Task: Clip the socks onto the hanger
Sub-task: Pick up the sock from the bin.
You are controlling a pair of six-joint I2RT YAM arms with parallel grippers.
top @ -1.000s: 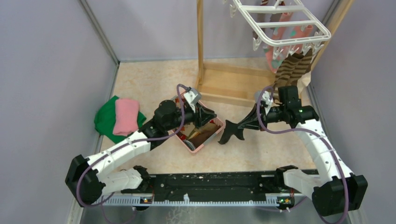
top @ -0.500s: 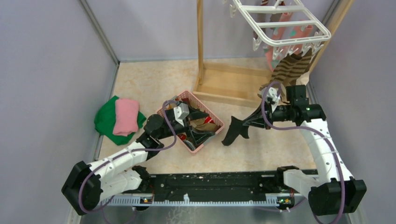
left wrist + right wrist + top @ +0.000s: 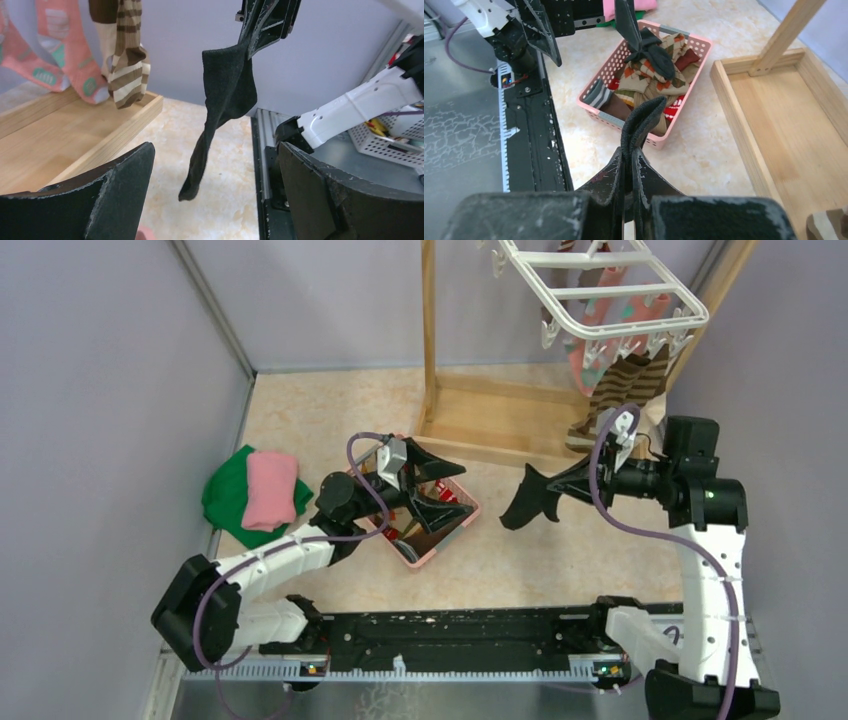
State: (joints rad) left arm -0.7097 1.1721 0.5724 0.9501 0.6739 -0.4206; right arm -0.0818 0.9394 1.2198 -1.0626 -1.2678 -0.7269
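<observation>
Cloths (image 3: 250, 495): green and pink, folded, far left; no part of the task.
Left gripper (image 3: 455, 490): jaws spread wide and empty, poised over the basket, facing the black sock but apart from it.
Basket (image 3: 440, 545): pink; holds the unclipped socks, an argyle one on top.
Black sock (image 3: 525, 508): pinched at one end and hanging free between basket and stand; its long axis runs down from the jaws, with the loose end towards the left arm.
Right gripper (image 3: 552, 487): clenched on the black sock's upper end.
Stand (image 3: 500, 420): wooden; carries the hanger.
Hanger (image 3: 612, 291): white grid, above and behind the right gripper; a striped sock (image 3: 625, 380) already hangs beneath it.
Nearer arm: the right; the sock probably has to go up and back to a free clip.
</observation>
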